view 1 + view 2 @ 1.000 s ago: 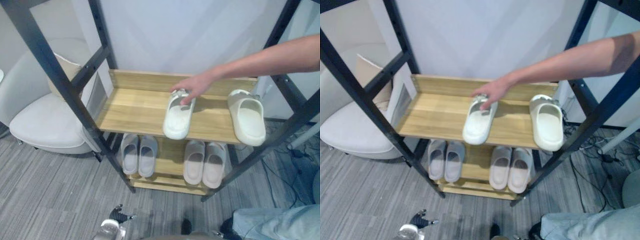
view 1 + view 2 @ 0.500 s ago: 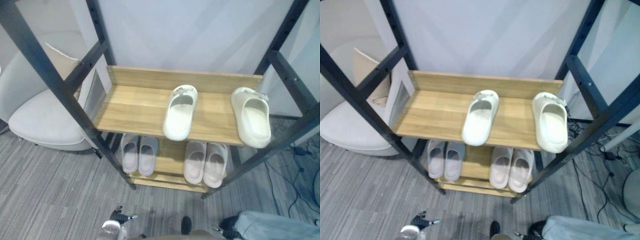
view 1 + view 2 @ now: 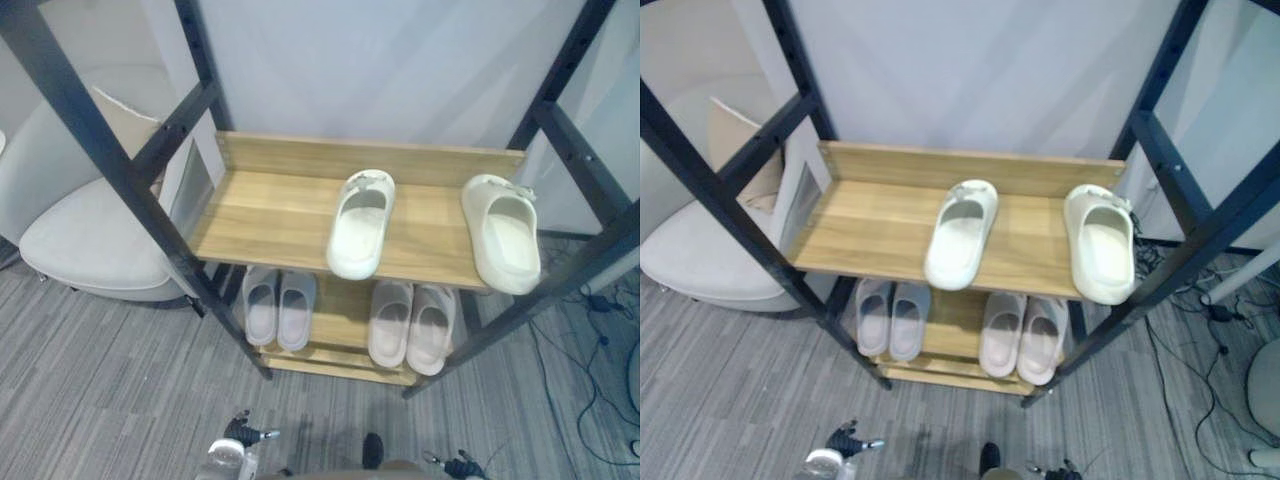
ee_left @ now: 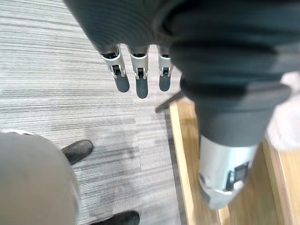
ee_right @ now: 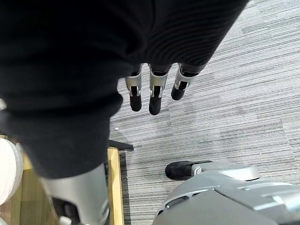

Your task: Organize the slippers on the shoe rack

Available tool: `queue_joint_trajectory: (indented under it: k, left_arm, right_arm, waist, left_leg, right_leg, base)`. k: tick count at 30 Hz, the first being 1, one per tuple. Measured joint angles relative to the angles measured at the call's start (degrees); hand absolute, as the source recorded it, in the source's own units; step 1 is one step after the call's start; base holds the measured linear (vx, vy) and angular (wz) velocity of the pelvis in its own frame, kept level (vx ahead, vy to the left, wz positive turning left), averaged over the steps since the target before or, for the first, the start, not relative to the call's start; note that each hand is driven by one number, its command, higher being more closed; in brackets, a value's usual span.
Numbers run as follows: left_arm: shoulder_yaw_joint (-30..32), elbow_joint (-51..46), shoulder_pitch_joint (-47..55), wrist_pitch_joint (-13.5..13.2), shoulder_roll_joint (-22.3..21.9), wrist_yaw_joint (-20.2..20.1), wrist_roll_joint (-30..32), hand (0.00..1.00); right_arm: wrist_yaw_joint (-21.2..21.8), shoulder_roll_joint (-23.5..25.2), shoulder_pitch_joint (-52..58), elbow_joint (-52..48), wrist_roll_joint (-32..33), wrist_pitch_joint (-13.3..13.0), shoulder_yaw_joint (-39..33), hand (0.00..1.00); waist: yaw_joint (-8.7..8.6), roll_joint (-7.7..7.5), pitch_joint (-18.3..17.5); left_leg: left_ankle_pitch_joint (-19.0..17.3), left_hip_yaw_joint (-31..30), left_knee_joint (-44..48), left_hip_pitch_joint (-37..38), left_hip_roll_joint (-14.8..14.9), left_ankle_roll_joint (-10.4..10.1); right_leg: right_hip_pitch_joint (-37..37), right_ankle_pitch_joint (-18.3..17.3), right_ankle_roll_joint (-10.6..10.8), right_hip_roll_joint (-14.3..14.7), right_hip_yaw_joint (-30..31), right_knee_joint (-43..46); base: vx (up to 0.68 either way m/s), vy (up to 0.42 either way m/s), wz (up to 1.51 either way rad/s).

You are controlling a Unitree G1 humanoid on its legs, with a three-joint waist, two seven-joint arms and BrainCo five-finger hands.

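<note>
Left hand (image 4: 140, 79) and right hand (image 5: 154, 91) hung low over the grey carpet (image 3: 100, 380), fingers straight and loose.
On the shoe rack's (image 3: 265, 215) upper shelf, two white slippers lay well apart: the middle slipper (image 3: 360, 225) and the end slipper (image 3: 503, 245) at the right. Below, the left grey pair (image 3: 278, 307) and right grey pair (image 3: 410, 325) sat side by side. A pale chair (image 3: 80, 240) stood left of the rack.
</note>
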Motion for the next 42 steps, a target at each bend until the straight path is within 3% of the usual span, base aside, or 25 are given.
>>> queue_joint_trajectory:
  k: [3, 8, 11, 15, 24, 33, 42]
  left_arm:
    - [-7.75, -7.71, -0.80, -0.97, 0.33, -2.60, -3.08, 0.00]
    - [-20.72, -30.25, -0.67, -3.01, 1.02, -7.76, -14.47, 0.00]
    - [-23.32, -43.84, -0.66, -3.57, 1.33, -9.85, -20.92, 0.00]
    - [-23.07, -56.64, -1.88, -5.63, 2.15, -9.55, -26.69, 0.00]
    - [-22.93, -67.36, -2.97, -7.68, 3.26, -6.85, -29.36, 0.00]
    - [-20.89, -68.98, -5.76, -8.88, 3.18, -2.23, -29.11, 0.00]
    - [-13.32, -66.43, -16.35, -9.13, 2.32, 4.42, -19.13, 0.00]
  right_arm:
    - [0.08, -0.15, 0.06, -0.19, 0.03, -0.15, 1.05, 0.00]
    - [1.03, -0.15, 1.93, -2.35, 0.28, -0.30, 1.20, 0.00]
    - [1.28, -0.54, 1.99, -2.35, 0.37, -0.45, 1.23, 0.00]
    - [1.29, -1.06, 2.34, -2.35, 0.36, -0.76, 1.27, 0.00]
    - [1.16, -1.43, 2.55, -2.46, 0.27, -0.80, 2.19, 0.00]
    - [0.85, -1.79, 2.78, -2.45, -0.01, -0.82, 3.58, 0.00]
    - [0.50, -2.00, 4.23, -2.39, -0.01, -1.25, 3.87, 0.00]
  waist:
    - [-0.04, 0.04, 0.02]
    - [-0.23, 0.56, 0.18]
    - [-0.46, 1.21, 0.14]
    - [-0.45, 2.22, -0.48]
    - [-0.44, 2.49, -1.09]
    - [-0.37, 2.51, -1.91]
    - [-0.48, 2.34, -2.01]
  left_leg:
    - [0.00, -0.02, -0.01, -0.09, -0.04, 0.00]
    - [0.03, -0.91, 0.09, -0.87, -0.11, 0.05]
    - [0.03, -0.91, 0.02, -0.87, -0.08, 0.04]
    - [0.02, -0.89, -0.02, -0.85, -0.08, 0.04]
    - [0.03, -0.70, 0.14, -0.62, -0.04, 0.06]
    - [0.09, -0.78, 0.14, -0.09, -0.12, 0.15]
    - [0.18, -1.14, 0.14, 0.11, -0.24, 0.34]
  right_leg:
    - [-0.07, 0.00, 0.00, -0.04, -0.10, 0.00]
    - [-0.34, -0.16, 0.04, -0.19, -0.96, 0.08]
    - [-0.35, -0.25, 0.01, -0.09, -0.95, 0.40]
    - [-0.35, -0.27, 0.00, -0.05, -0.99, 0.41]
    - [-0.14, -0.14, -0.10, -0.10, -0.99, 0.40]
    - [0.43, -0.07, -0.11, -0.26, -1.15, 0.38]
    - [0.83, -0.08, -0.11, -0.40, -1.32, 0.01]
  base:
    - [0.00, 0.000, 0.00]
    - [0.00, -0.003, 0.09]
    - [0.00, 0.000, 0.00]
    - [0.00, 0.000, 0.00]
    - [0.00, 0.000, 0.00]
    - [0.00, 0.000, 0.00]
    - [-0.01, 0.000, 0.02]
